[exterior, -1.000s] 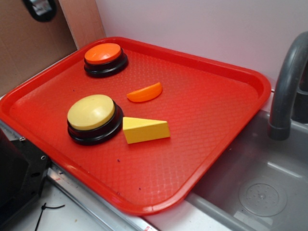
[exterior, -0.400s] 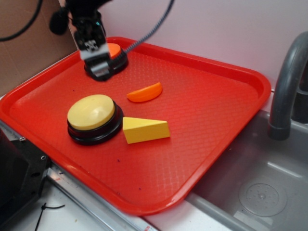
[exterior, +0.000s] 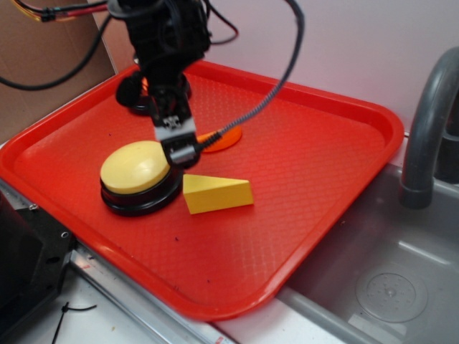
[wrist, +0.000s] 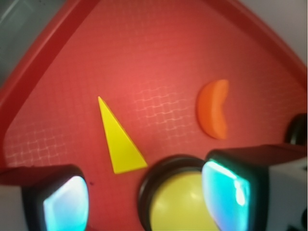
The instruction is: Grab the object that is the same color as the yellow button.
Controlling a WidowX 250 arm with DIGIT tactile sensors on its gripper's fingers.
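Note:
The object, a yellow wedge [exterior: 217, 193], lies flat on the red tray [exterior: 323, 115], its blunt end close to the yellow button [exterior: 136, 169] on its black base. My gripper [exterior: 182, 152] hangs open just above the button's right rim, behind the wedge's blunt end, and holds nothing. In the wrist view the wedge [wrist: 119, 139] points away from me. It sits ahead of the gap between my two fingers [wrist: 65, 202], with the yellow button [wrist: 180, 207] low between them, nearer the right one.
An orange half-moon slice [exterior: 226, 139] lies just behind the gripper, partly hidden by it. The arm covers most of the orange button [exterior: 133, 94] at the tray's back left. A grey sink [exterior: 387, 287] and faucet [exterior: 429, 129] stand to the right.
The arm came into view over the orange button. It then moved forward and right to hang over the yellow button's right rim. The objects on the tray stayed put.

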